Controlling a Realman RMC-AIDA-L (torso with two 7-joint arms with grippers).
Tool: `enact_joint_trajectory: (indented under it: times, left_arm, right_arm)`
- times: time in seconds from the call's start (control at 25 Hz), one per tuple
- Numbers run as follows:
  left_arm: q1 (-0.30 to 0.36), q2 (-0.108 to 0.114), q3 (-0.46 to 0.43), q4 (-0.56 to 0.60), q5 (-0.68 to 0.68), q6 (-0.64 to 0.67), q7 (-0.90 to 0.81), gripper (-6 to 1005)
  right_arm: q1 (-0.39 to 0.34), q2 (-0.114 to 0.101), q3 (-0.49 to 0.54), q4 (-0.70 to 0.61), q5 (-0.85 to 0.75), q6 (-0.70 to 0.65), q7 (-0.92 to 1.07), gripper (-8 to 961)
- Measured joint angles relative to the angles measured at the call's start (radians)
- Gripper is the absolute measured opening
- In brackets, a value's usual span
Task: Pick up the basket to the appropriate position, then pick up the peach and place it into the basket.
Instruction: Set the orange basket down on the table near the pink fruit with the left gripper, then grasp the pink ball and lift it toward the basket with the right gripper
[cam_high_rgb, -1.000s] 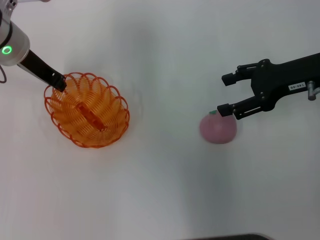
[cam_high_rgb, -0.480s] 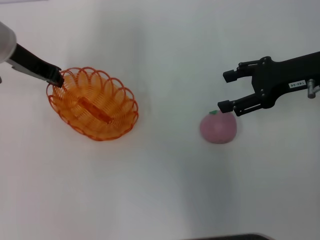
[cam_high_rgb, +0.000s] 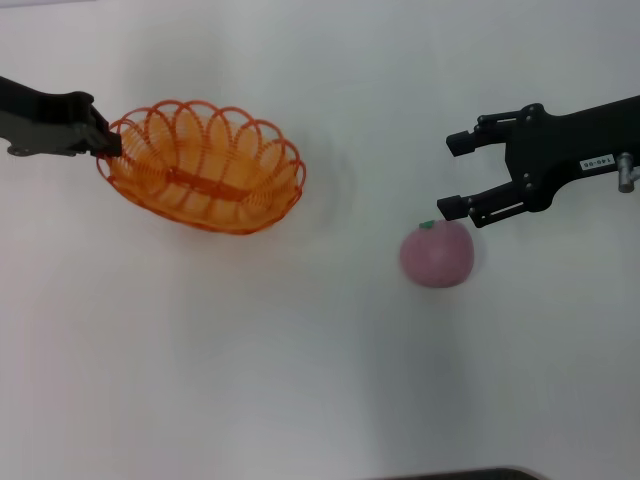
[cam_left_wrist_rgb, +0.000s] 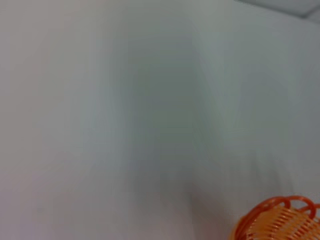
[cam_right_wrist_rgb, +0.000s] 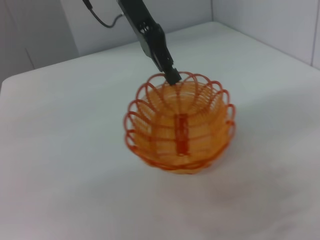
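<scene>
The orange wire basket (cam_high_rgb: 205, 165) hangs tilted above the white table, held by its left rim. My left gripper (cam_high_rgb: 100, 140) is shut on that rim. The basket also shows in the right wrist view (cam_right_wrist_rgb: 180, 127), with the left gripper (cam_right_wrist_rgb: 172, 77) clamped on its far rim, and a corner of the basket shows in the left wrist view (cam_left_wrist_rgb: 280, 222). The pink peach (cam_high_rgb: 437, 253) with a green stem tip rests on the table at the right. My right gripper (cam_high_rgb: 457, 175) is open, hovering just above and behind the peach.
The white table (cam_high_rgb: 300, 370) runs across the whole head view. A dark edge (cam_high_rgb: 450, 474) shows at the bottom. A wall and the table's far edge (cam_right_wrist_rgb: 100, 50) show in the right wrist view.
My left gripper has lifted the basket and carried it to the right and farther back, turning it. The right gripper and the peach have hardly moved.
</scene>
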Motion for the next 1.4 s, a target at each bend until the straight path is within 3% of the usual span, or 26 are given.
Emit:
enact_joint_trajectory:
  times: [0.32, 0.44, 0.76, 1.16, 1.4]
  left_arm:
    - [0.129, -0.102, -0.003, 0.047, -0.092, -0.114, -0.044, 56]
    - [0.190, -0.121, 0.006, 0.038, -0.164, -0.163, -0.039, 56]
    - [0.280, -0.124, 0.018, 0.016, -0.282, -0.173, -0.014, 61]
    - [0.334, -0.115, 0.030, 0.077, -0.303, -0.091, 0.013, 417]
    - [0.368, -0.108, 0.020, 0.220, -0.308, -0.072, 0.225, 572]
  right_arm:
    - [0.007, 0.001, 0.000, -0.005, 0.000, 0.001, -0.046, 912]
    - [0.008, 0.001, 0.000, -0.014, 0.000, 0.000, -0.050, 910]
    - [0.008, 0.002, 0.001, -0.021, 0.000, 0.003, -0.045, 905]
    - [0.012, 0.011, 0.004, -0.026, 0.000, 0.006, -0.010, 898]
    - [0.038, 0.007, 0.061, -0.029, 0.009, 0.008, 0.074, 895]
